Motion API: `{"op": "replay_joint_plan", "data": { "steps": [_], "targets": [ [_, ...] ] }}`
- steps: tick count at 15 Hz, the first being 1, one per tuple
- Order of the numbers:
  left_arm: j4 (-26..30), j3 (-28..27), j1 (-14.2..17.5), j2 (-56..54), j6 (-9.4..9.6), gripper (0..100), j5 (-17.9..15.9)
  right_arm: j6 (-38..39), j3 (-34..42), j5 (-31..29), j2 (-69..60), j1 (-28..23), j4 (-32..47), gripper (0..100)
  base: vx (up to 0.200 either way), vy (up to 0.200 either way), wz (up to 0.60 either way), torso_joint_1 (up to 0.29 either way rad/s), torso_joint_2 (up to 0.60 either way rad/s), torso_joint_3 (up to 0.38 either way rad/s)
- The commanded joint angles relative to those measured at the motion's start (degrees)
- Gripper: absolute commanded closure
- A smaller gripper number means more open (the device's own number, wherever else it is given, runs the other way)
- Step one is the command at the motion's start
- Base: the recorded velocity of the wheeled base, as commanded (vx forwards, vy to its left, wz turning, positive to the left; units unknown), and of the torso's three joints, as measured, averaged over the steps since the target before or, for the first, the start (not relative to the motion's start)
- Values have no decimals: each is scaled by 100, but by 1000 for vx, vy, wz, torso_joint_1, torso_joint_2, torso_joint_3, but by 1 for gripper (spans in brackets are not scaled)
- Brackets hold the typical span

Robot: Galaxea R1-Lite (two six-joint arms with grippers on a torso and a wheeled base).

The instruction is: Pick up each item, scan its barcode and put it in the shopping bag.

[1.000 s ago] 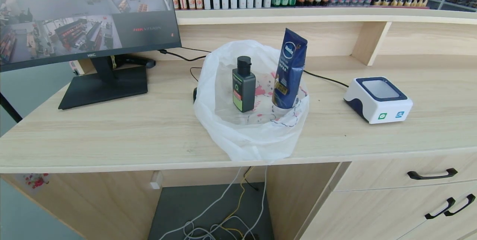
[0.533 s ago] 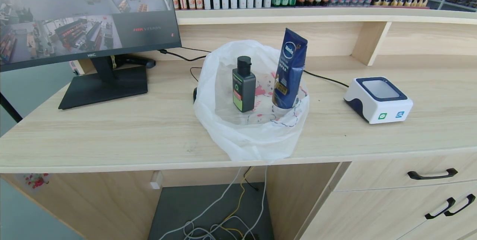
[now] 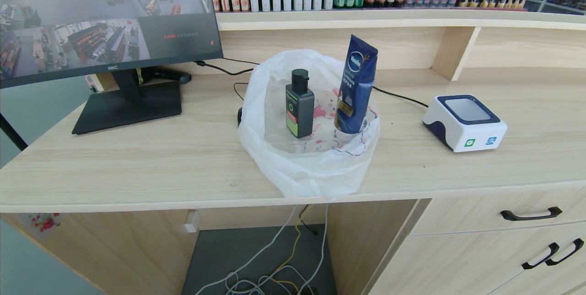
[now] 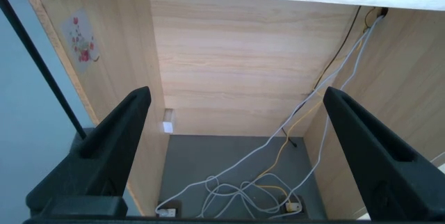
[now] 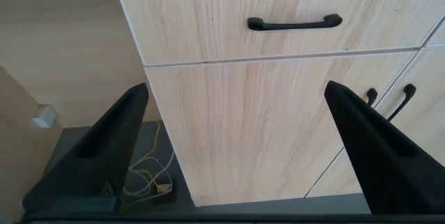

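Unchanged this past second: dark bottle (image 3: 300, 105), blue tube (image 3: 355, 86) upright in shopping bag (image 3: 311, 166). My left hand (image 4: 235, 102) and right hand (image 5: 236, 99) are released (below tabletop (image 3: 137, 162)) — I judge the bagging done.

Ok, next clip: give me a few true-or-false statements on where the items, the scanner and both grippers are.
1. The dark bottle stands upright inside the shopping bag. True.
2. The scanner sits on the counter, to the right of the bag. True.
3. The blue tube lies flat beside the scanner. False: it stands upright in the bag, beside the bottle.
4. The left gripper is shut on the bottle. False: it is open and empty, facing the space under the counter.
5. The right gripper is open, facing the drawer fronts. True.
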Motion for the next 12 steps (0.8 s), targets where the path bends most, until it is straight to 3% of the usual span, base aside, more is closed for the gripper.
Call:
{"op": "replay_joint_plan", "data": {
  "steps": [1, 8, 12],
  "targets": [
    [0, 0, 2, -2, 8, 0, 0, 11, 0, 3, -106, -18, -6, 0, 0, 0, 0, 0, 0, 0],
    [0, 0, 2, -2, 0, 0, 0, 54, 0, 3, -106, -18, -6, 0, 0, 0, 0, 0, 0, 0],
    [0, 0, -6, -2, 8, 0, 0, 54, 0, 3, -106, -18, -6, 0, 0, -200, 0, 1, 2, 5]
  ]
}}
